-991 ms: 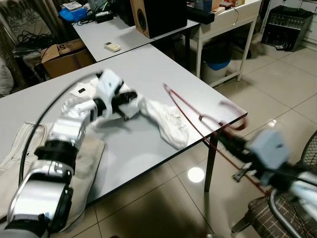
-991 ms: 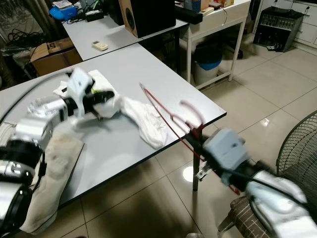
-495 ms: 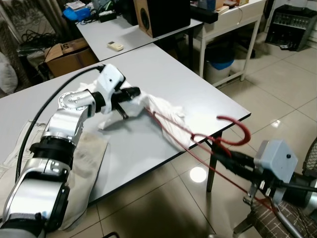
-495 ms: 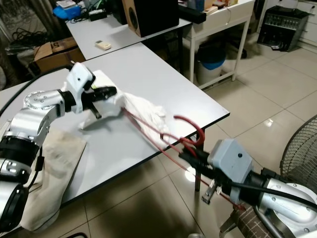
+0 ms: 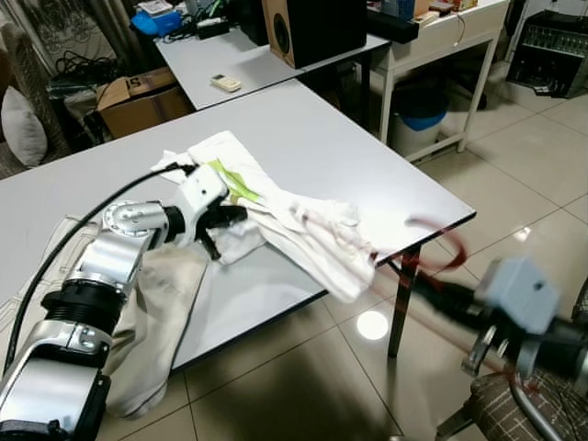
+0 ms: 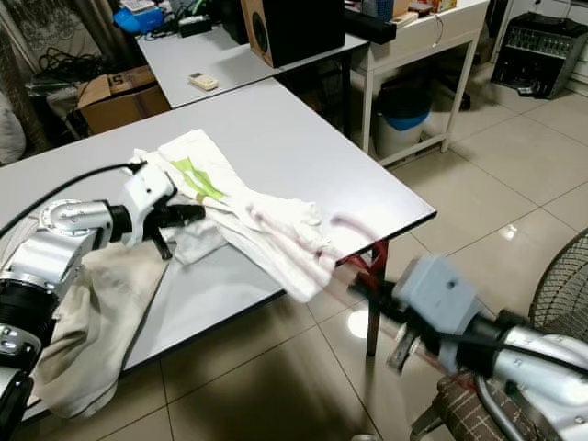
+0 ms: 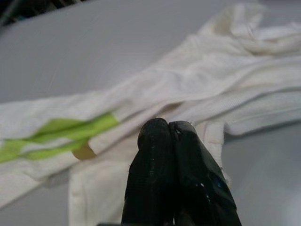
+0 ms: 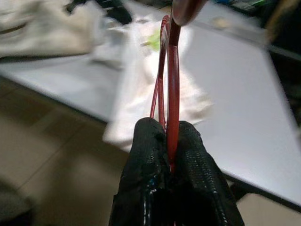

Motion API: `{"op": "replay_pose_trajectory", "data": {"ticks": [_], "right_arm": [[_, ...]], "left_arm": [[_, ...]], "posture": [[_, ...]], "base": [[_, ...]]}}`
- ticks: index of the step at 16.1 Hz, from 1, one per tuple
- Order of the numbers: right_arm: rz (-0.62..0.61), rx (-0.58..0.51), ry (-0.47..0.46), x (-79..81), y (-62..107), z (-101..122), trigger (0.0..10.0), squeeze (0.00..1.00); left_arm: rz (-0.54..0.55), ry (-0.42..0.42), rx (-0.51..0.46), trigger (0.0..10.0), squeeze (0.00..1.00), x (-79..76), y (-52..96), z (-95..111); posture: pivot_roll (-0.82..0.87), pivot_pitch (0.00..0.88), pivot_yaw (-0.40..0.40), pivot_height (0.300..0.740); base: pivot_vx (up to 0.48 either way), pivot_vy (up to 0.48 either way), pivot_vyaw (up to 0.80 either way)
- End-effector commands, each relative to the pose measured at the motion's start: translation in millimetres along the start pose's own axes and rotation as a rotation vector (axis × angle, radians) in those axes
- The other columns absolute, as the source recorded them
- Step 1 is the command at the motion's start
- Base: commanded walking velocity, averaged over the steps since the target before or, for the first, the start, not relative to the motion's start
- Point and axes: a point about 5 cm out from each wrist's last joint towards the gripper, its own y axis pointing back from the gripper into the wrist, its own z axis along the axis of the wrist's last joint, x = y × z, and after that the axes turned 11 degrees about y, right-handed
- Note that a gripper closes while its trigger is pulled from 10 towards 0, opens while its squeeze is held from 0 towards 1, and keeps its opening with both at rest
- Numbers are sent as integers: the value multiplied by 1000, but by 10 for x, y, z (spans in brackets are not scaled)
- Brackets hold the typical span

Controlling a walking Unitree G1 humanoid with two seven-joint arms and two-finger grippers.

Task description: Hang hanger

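Since earlier, the white garment (image 5: 303, 225) has stayed on the desk (image 5: 303, 119), only its end over the edge; the red hanger (image 8: 168, 70) is clamped in the right gripper (image 8: 167, 141); left gripper (image 7: 168, 134), jaws closed, should pin fabric firmly.

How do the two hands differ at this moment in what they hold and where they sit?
The right hand is shut on the red hanger, off the table's edge above the floor. The left hand is shut with nothing visibly pinched, over the grey table beside the white garment. Both have closed black fingers.
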Motion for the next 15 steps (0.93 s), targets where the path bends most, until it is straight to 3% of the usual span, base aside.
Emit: {"op": "replay_pose_trajectory", "data": {"ticks": [1, 3, 4, 8, 10, 11, 12, 13, 14, 15], "right_arm": [[-96, -7, -6, -106, -15, 6, 10000, 0], [-157, 11, -23, -151, -47, -33, 10000, 0], [-181, 11, -42, -143, -81, -52, 10000, 0], [-203, 11, -100, -57, -203, -104, 10000, 0], [-240, 10, -121, -62, -261, -120, 10000, 0], [-282, 12, -123, -61, -300, -128, 10000, 0], [-347, 28, -152, -68, -331, -160, 10000, 0], [-396, 35, -178, -74, -351, -179, 10000, 0], [-461, 18, -210, -33, -412, -186, 10000, 0], [-491, 3, -225, 25, -468, -191, 10000, 0]], "left_arm": [[51, 33, -125, 10000, 0, 51, 41, 170], [41, 100, -177, 10000, 0, 45, 43, 202], [18, 135, -204, 10000, 1000, 21, 64, 203], [-32, 98, -192, 10000, 1000, -28, 184, 167], [3, 82, -271, 10000, 1000, -19, 213, 236], [-22, 136, -333, 10000, 1000, -101, 210, 250], [-16, 223, -352, 10000, 875, -170, 180, 215], [-5, 259, -365, 10000, 282, -212, 163, 187], [65, 329, -409, 10000, 0, -291, 140, 97], [139, 387, -430, 10000, 0, -336, 126, -1]], "posture": [[-193, 0, 197, 740], [-194, 0, 200, 740], [-195, 0, 199, 740], [-190, 0, 184, 740], [-187, 0, 182, 740], [-187, 0, 183, 740], [-188, 0, 185, 740], [-188, 0, 186, 740], [-189, 0, 186, 740], [-191, 0, 185, 740]], "base": [[0, 0, 0], [0, 0, 0], [0, 0, 0], [0, 0, 0], [0, 0, 0], [0, 0, 0], [0, 0, 0], [0, 0, 0], [0, 0, 0], [0, 0, 0]]}}
